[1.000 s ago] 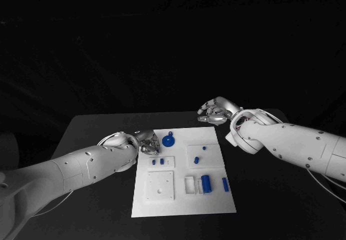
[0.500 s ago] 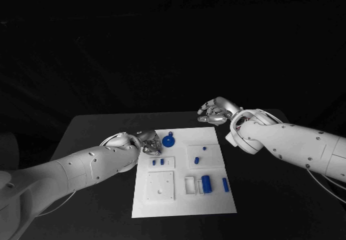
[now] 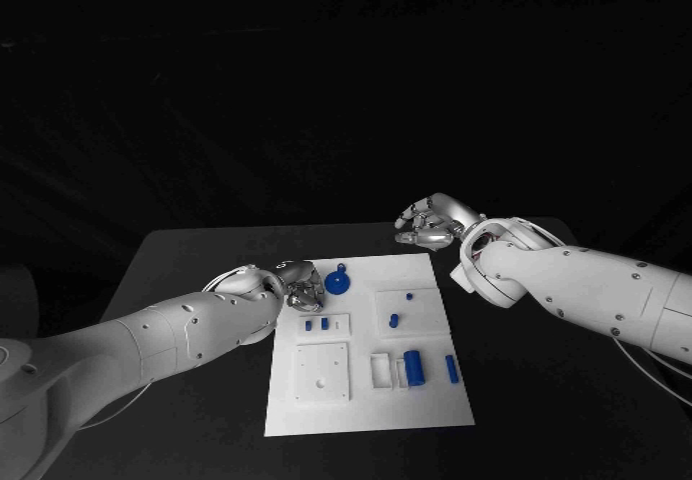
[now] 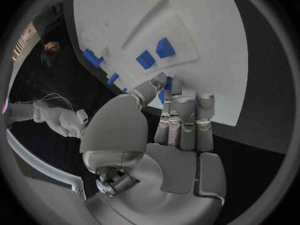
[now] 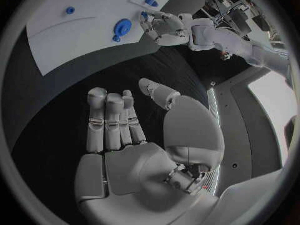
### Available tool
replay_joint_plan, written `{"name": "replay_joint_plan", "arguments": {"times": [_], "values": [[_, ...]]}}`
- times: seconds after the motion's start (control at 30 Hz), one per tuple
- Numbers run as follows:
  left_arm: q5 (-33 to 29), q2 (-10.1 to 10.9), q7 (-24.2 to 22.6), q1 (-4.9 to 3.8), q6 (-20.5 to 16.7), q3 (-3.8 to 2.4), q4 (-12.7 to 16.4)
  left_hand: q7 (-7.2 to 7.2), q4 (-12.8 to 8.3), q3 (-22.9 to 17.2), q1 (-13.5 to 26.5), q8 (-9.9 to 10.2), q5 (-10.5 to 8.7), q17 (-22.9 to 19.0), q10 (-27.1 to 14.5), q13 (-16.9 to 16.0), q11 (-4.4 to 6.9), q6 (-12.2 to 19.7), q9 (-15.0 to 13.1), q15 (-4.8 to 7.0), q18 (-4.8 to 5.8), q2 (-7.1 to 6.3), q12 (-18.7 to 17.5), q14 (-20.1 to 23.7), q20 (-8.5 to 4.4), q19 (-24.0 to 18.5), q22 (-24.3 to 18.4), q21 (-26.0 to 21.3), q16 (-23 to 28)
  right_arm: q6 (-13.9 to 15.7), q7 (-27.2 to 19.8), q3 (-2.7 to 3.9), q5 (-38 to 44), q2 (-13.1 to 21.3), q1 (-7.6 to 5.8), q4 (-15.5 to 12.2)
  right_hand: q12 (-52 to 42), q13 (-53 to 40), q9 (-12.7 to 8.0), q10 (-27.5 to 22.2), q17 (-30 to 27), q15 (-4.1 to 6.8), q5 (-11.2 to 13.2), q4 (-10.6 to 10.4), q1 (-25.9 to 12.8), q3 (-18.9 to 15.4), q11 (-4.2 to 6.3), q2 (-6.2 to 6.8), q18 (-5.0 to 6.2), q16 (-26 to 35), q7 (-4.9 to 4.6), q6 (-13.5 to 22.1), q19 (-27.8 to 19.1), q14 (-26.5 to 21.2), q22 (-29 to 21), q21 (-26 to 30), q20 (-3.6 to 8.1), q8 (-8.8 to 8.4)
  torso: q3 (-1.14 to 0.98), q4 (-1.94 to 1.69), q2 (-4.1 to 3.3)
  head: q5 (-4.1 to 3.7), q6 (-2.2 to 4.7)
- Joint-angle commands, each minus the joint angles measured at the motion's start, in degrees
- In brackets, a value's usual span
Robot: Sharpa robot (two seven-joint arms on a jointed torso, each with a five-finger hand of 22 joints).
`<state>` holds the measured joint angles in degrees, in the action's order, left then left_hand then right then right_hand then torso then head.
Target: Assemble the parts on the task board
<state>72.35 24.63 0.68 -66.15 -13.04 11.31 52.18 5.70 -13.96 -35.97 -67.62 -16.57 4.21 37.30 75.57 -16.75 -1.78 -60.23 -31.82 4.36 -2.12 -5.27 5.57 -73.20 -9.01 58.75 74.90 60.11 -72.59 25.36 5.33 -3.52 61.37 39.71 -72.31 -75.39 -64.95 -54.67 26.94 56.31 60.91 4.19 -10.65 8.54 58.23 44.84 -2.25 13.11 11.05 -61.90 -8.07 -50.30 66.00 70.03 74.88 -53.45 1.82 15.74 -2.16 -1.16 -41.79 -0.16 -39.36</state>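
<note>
Both of my hands were near the far end of the task board (image 3: 368, 340). Left hand (image 3: 299, 285) hovered at the board's far left corner, just beside the round blue part (image 3: 336, 281), fingers held straight and close together, gripping a small blue piece. Compared with a second before, it had crept slightly toward that round part; my forearm had shifted with it. Right hand (image 3: 428, 224) stayed where it had been, above the table just past the board's far right corner, fingers apart and empty. On the board nothing had moved: the round part at the far edge, two small blue pieces (image 3: 313, 323) on a raised plate left of centre, the blue cylinder (image 3: 413, 366) nearer me.
</note>
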Motion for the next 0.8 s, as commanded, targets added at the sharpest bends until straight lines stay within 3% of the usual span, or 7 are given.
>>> {"name": "replay_joint_plan", "arguments": {"times": [0.03,0.3,0.47,0.8], "values": [[2.0,-0.3,1.3,0.69,3.5,0.79,0.3,-0.07,-0.1,-0.4,-0.2,-0.2,0.20,-0.1,0.2,0.1,-0.09,-0.4,0.0,0.25,-6.15,0.64,0.2,0.0,-0.74,0.0,0.5,0.2,-0.2,-0.7,-0.3,0.02,0.5,-0.1,-0.01,-0.1,-0.2,0.1,0.1,0.2,-0.1,0.04,-0.3,0.2,0.0,0.0,0.26,-0.51,3.95,-0.2,-0.38,0.0,0.1,-0.2,0.1,0.3,-0.04,0.20,0.03,-0.01,0.00,-0.06,-0.07],[9.9,-0.5,1.7,0.68,0.6,2.22,1.6,-0.11,-0.3,-0.5,-0.3,-0.3,0.34,-0.1,0.3,0.1,-0.06,-0.5,0.0,0.28,-6.12,0.56,0.2,0.0,-0.79,0.0,0.5,0.2,-0.2,-0.7,-0.3,0.02,0.5,0.0,-0.01,-0.1,-0.2,0.1,0.1,0.2,-0.1,0.04,-0.3,0.2,0.0,0.0,0.26,-0.52,3.95,-0.2,-0.38,0.0,0.1,-0.2,0.1,0.3,-0.04,0.20,0.01,-0.10,0.03,-0.04,-0.01],[12.7,-0.7,2.1,0.70,-1.7,2.26,2.3,-0.22,-0.5,-0.7,-0.5,-0.4,0.68,-0.1,0.6,0.0,0.03,-0.8,0.0,0.37,-6.08,0.30,0.2,-0.1,-0.89,0.1,0.6,0.3,-0.3,-0.7,-0.3,0.02,0.5,0.0,-0.01,-0.1,-0.2,0.1,0.1,0.2,-0.1,0.04,-0.3,0.2,0.0,0.0,0.26,-0.52,3.95,-0.3,-0.38,0.0,0.1,-0.2,0.1,0.3,-0.04,0.21,0.00,-0.05,0.00,0.07,0.02],[12.2,-0.5,1.9,0.71,-4.3,2.26,2.8,-0.27,-0.4,-0.8,-0.4,-0.5,0.74,-0.1,0.9,-0.1,0.13,-1.0,0.0,0.46,-6.04,0.02,0.3,-0.2,-0.99,0.2,0.6,0.4,-0.4,-0.7,-0.3,0.02,0.5,0.1,-0.01,-0.2,-0.2,0.1,0.1,0.2,-0.1,0.04,-0.3,0.2,0.0,0.0,0.26,-0.53,3.95,-0.3,-0.38,0.0,0.1,-0.2,0.1,0.4,-0.04,0.21,0.00,0.01,0.01,0.08,0.15]]}}
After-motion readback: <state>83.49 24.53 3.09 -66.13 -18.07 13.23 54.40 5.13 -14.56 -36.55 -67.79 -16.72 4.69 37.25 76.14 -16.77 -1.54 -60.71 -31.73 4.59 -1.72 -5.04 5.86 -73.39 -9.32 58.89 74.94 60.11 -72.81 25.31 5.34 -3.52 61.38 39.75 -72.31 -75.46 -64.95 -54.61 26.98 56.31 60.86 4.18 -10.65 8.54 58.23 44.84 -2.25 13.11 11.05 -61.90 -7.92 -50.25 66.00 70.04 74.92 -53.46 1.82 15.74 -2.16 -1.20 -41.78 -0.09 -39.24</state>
